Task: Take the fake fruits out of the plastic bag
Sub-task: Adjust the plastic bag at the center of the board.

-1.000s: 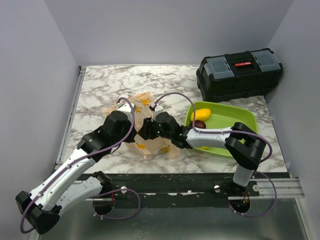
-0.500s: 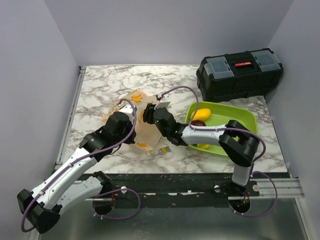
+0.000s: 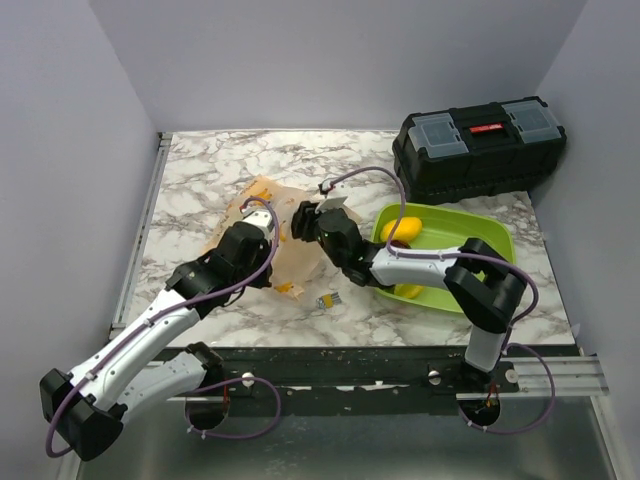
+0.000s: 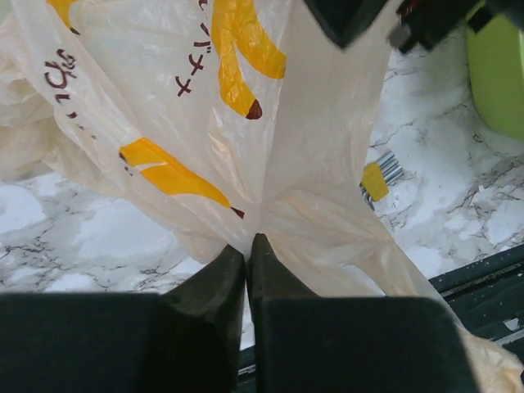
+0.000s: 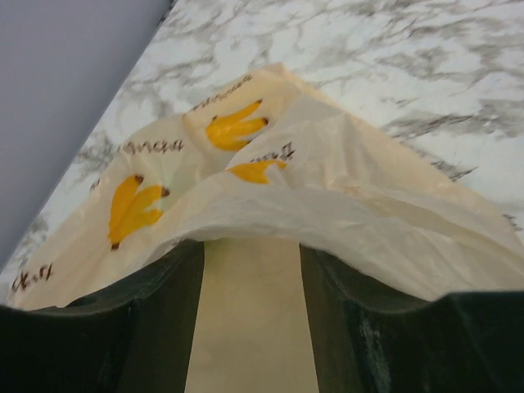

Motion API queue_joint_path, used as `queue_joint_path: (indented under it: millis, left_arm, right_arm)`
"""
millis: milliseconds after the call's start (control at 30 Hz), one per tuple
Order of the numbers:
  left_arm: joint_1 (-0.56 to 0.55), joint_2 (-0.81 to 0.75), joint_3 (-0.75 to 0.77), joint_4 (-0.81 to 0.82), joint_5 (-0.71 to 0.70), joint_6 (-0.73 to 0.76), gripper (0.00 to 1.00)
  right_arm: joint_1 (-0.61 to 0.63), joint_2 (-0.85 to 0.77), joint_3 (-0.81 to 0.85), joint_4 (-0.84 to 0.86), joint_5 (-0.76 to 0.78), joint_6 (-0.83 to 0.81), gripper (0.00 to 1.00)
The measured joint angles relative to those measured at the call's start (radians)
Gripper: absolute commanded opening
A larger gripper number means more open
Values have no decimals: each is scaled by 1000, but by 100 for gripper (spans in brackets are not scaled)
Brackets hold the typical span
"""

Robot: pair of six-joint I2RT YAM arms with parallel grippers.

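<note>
Item, plastic bag (image 4: 155, 106): a fold pinched tight in the closed left pincer (image 4: 248, 247), as a second ago; the bag's right side since then hauled up and back from the near edge, leaving a small yellow-and-grey clip (image 3: 327, 300) bare; the right pincer (image 5: 250, 255) stands part-spread and widening, film draped over it, apparently no longer gripped; bag slack, likely emptied; two yellow fake fruits (image 3: 404, 230) lie in the green tray (image 3: 485, 238); marbled worktop (image 3: 220, 165); black toolbox (image 3: 478, 140); plain grey walls.
</note>
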Motion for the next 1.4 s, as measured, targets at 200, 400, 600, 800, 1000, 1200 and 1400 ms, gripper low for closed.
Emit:
queue_joint_path:
  millis: [200,400,600,800,1000,1200,1400]
  left_arm:
    - [0,8,10,-9,8,-24,54]
    - [0,-23,30,-39,58,-63,84]
    - [1,-65,7,-37,159,-155,83]
    - [1,-64,-43,-46,187,-211,29]
    - [1,-45,-22,-113,104,-212,0]
    - [3,-98,20,-150,61,-179,0]
    - [3,-111,25,-159,79,-134,0]
  right_arm:
    - [2,-64,-96,-51,-258,38,61]
    - [2,-93,-125,-62,-421,126,62]
    - [2,-95,-125,-61,-509,195,62]
    - [2,-103,-141,-60,-526,222,61]
    - [8,-134,-209,-56,-502,209,61]
    - [29,-144,-303,-22,-451,167,61]
    - [32,-82,-307,89,-407,114,61]
